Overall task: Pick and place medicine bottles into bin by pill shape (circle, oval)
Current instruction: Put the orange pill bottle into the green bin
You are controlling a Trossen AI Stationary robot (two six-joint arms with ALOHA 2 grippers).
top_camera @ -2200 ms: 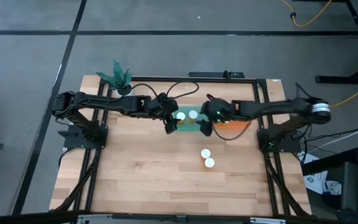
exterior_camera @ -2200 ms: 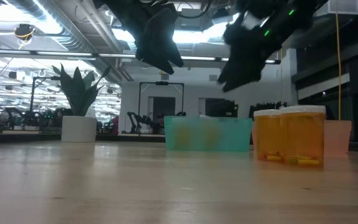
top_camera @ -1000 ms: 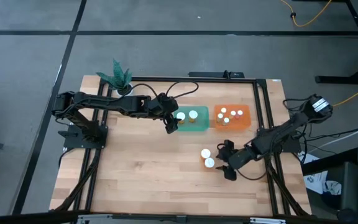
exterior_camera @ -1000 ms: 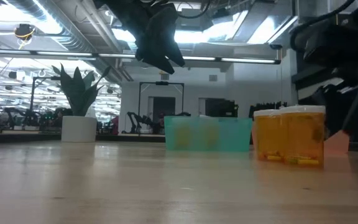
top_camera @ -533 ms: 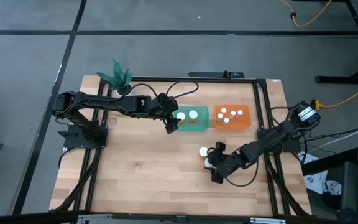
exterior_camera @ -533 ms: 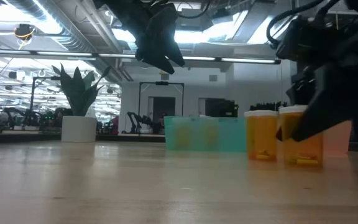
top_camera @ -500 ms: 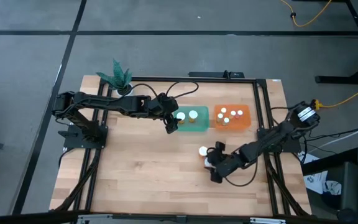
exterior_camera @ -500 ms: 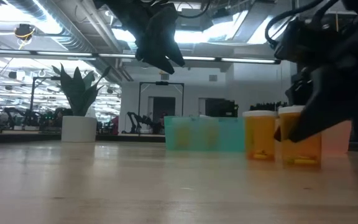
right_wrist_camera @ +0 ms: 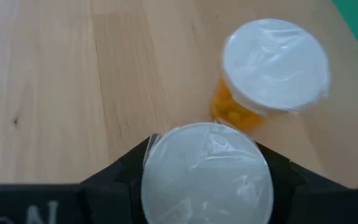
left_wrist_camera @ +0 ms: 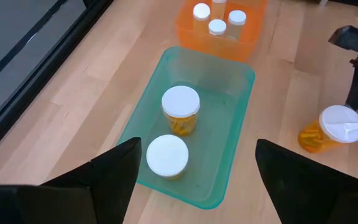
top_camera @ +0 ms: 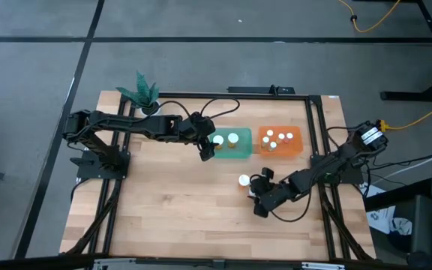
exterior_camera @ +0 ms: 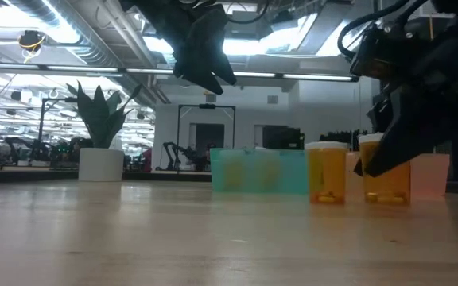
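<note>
Two amber medicine bottles with white caps are out on the wooden table. One bottle (top_camera: 244,181) stands free on its base; it also shows in the low view (exterior_camera: 326,173). My right gripper (top_camera: 258,198) is shut on the other bottle (exterior_camera: 386,176), just to the near right of the free one. My left gripper (left_wrist_camera: 197,186) is open and empty, hovering over the left end of the green bin (top_camera: 240,154), which holds two bottles (left_wrist_camera: 180,110). The orange bin (top_camera: 297,150) holds several bottles. My right gripper has the bottle between its two fingers (right_wrist_camera: 117,180), one on either side just under the white cap (right_wrist_camera: 205,174). The fingers slant down from the table's far right. The bottle stands upright. I cannot tell if its base is clear of the table.
A white pot with a green plant (top_camera: 145,95) stands at the far left corner. The two bins sit side by side at the far middle. Bare wood (top_camera: 171,210) lies across the near half. A black frame rail (top_camera: 322,195) runs along the right side.
My right gripper has moved from the bins toward the table's near side, onto the nearer of the two standing bottles, and has taken hold of it. The held bottle has shifted a little toward the far edge. The free bottle has slid slightly toward the far left.
</note>
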